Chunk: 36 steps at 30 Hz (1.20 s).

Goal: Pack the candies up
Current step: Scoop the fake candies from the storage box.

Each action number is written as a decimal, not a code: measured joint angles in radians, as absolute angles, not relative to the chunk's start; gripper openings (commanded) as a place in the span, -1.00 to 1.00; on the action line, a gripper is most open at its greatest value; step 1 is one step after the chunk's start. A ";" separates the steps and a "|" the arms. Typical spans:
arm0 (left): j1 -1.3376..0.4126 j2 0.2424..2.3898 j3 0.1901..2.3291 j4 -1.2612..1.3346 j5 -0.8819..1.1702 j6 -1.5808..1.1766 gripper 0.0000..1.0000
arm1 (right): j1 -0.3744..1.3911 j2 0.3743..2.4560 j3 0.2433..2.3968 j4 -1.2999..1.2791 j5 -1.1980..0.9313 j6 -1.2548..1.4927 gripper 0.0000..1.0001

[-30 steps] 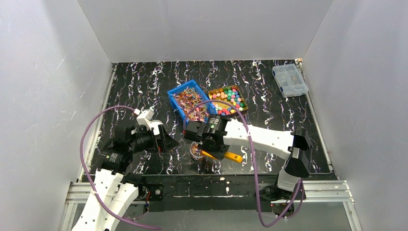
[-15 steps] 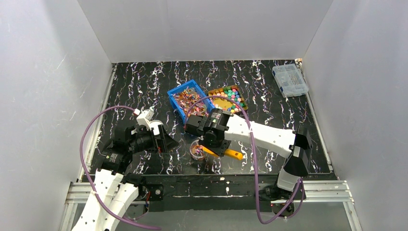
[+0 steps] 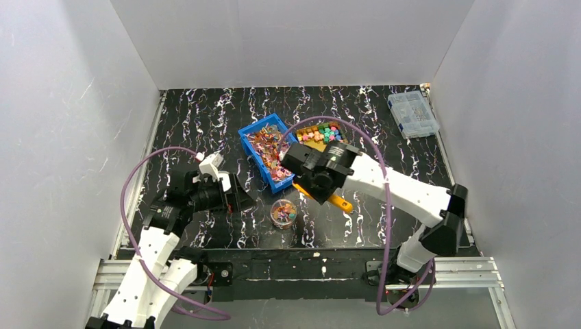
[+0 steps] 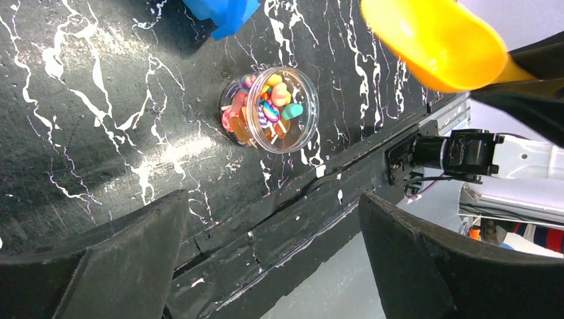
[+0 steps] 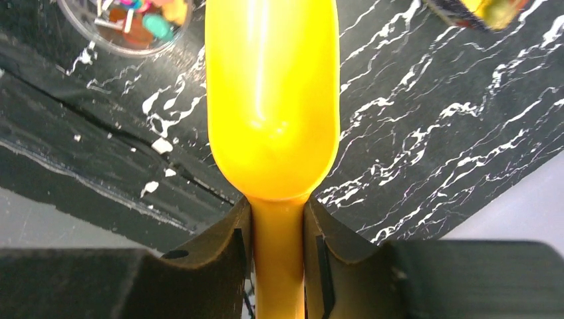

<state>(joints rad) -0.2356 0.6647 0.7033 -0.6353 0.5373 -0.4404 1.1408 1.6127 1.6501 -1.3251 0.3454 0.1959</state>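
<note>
Right gripper (image 5: 278, 229) is pinching the scoop (image 5: 271, 100) handle; left gripper (image 4: 269, 266) is hanging spread. Risk: handle twisting while digging candies (image 3: 323, 134), scattering them beside the cup (image 4: 269, 109).

Black marbled table (image 3: 192, 123) carries blue bin (image 3: 253, 156), tray (image 3: 300, 131) of candies (image 3: 327, 132), round cup (image 3: 294, 213), clear box (image 3: 412, 114).

We see bright, even light from above. The white walls (image 3: 288, 41) look flat, and the arms cast only soft shadows on the counter (image 3: 205, 123). In the right wrist view a glare streak runs down the yellow scoop (image 5: 273, 100). The left end effector (image 4: 273, 199) looks dark and slightly blurred.
</note>
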 measured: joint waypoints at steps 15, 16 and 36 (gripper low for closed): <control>-0.236 0.793 0.789 -0.621 0.507 -0.459 0.97 | 0.874 1.480 1.554 -1.165 0.449 0.023 -0.97; -0.236 0.797 0.789 -0.621 0.506 -0.461 0.97 | 0.860 1.483 1.552 -1.157 0.451 -0.004 -0.97; -0.236 0.775 0.771 -0.645 0.506 -0.402 0.97 | 0.623 1.650 1.409 -0.860 0.414 -0.699 -0.97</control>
